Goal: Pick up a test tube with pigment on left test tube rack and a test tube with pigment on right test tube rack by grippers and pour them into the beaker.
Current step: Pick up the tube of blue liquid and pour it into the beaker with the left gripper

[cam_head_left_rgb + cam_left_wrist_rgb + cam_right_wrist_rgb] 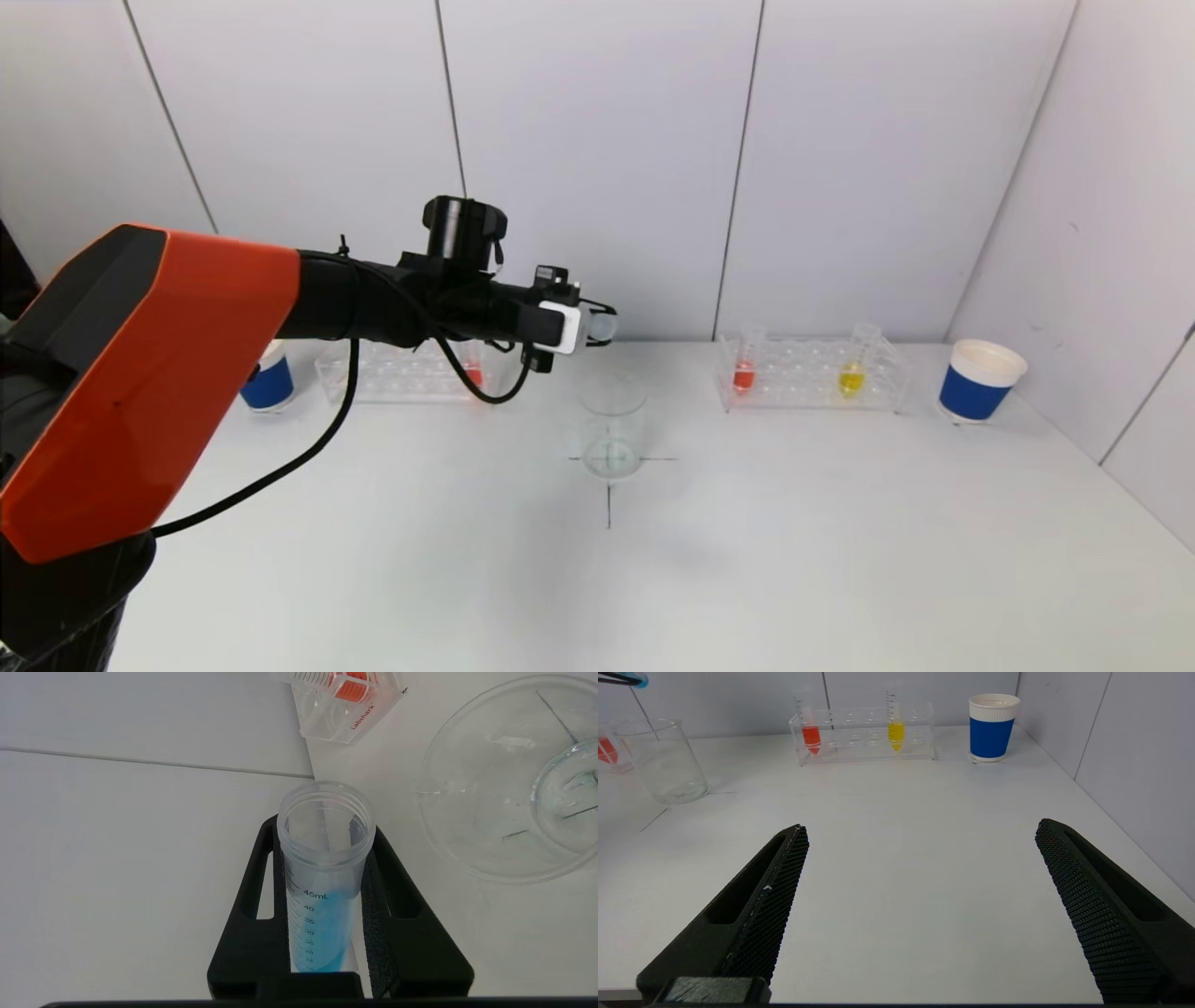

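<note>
My left gripper is shut on a clear graduated test tube holding blue pigment. The tube is tipped over, its open mouth high above the glass beaker, which stands on a black cross mark. The left test tube rack keeps a red tube. In the right test tube rack stand a red tube and a yellow tube. My right gripper is open over bare table, well short of the right rack, with nothing between its fingers.
A blue-and-white paper cup stands right of the right rack, near the side wall. Another such cup sits left of the left rack, partly behind my left arm. White wall panels close off the table's back and right side.
</note>
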Robot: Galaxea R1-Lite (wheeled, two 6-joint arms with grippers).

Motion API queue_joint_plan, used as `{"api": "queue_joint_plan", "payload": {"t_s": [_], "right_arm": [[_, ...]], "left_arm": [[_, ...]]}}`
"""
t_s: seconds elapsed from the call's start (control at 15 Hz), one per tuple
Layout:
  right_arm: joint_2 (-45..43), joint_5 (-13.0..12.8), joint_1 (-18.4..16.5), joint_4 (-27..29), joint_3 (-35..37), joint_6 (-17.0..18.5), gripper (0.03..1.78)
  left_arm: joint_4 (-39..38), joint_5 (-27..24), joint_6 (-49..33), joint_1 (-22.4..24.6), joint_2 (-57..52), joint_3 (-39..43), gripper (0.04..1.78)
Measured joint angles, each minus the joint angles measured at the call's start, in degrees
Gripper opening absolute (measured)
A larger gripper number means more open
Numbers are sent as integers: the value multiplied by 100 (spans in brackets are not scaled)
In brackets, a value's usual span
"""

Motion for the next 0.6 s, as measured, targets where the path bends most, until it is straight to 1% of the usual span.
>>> {"api": "queue_joint_plan", "payload": {"t_s": [0.33,0.6], "right_arm": [[0,0,0,0,0,0,177],[0,1,0,0,0,2,177]], "left_arm": [[-312,-26,327,1,-4,101,45],[-358,-41,664,-5,-9,173,45]]}}
